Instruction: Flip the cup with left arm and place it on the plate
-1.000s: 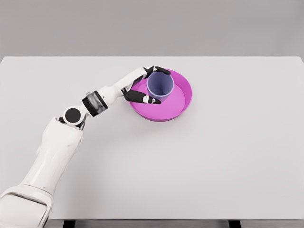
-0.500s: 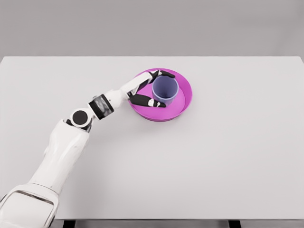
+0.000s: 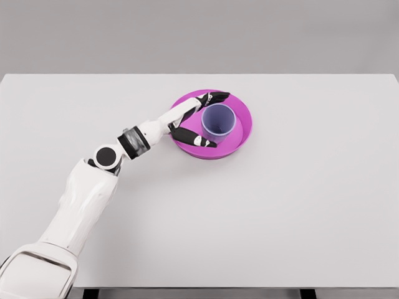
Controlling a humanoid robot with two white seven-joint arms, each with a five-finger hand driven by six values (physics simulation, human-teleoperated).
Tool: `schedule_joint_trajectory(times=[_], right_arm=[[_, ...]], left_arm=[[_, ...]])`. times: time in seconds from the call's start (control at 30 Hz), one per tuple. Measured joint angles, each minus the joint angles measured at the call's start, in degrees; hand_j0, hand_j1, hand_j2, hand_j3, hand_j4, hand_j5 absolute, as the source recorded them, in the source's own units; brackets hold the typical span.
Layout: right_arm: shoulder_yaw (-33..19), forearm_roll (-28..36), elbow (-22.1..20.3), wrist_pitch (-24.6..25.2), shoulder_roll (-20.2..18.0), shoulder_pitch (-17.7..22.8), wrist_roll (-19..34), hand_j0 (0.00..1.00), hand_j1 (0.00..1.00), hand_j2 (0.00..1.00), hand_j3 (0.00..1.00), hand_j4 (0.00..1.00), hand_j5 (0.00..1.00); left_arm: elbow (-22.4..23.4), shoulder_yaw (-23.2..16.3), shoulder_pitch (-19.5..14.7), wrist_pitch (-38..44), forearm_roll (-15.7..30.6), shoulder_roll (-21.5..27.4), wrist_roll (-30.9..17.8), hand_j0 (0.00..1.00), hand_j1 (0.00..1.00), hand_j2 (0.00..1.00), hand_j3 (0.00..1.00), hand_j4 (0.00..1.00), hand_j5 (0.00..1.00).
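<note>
A lilac cup (image 3: 219,122) stands upright, mouth up, on the magenta plate (image 3: 244,119) at the table's back middle. My left hand (image 3: 216,119) reaches over the plate's left rim from the lower left. Its fingers are spread around the cup: the upper fingers (image 3: 217,96) lie just beyond the cup's far side and the thumb (image 3: 197,139) lies at its near left. A small gap shows between them and the cup, so the hand is open. The right arm is not in view.
The white table (image 3: 299,205) stretches wide on all sides of the plate. Its back edge meets a grey wall, and its front edge runs along the bottom of the view.
The hand brought the cup rightward and down onto the plate's middle. The fingers have since spread away from the cup, which now stands on its own.
</note>
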State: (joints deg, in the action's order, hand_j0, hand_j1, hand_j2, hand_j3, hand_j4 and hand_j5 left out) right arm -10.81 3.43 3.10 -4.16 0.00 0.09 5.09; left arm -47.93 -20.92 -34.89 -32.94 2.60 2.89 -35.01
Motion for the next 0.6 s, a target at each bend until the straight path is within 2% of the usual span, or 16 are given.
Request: schedule_joint_trajectory(times=[0.6], right_arm=[[0.0,0.0,0.0,0.0,0.0,0.0,0.0,1.00,1.00,1.00,1.00,1.00,1.00]], left_arm=[[-0.6,0.3,-1.0,0.0,0.0,1.3,0.0,1.00,1.00,1.00,1.00,1.00,1.00]])
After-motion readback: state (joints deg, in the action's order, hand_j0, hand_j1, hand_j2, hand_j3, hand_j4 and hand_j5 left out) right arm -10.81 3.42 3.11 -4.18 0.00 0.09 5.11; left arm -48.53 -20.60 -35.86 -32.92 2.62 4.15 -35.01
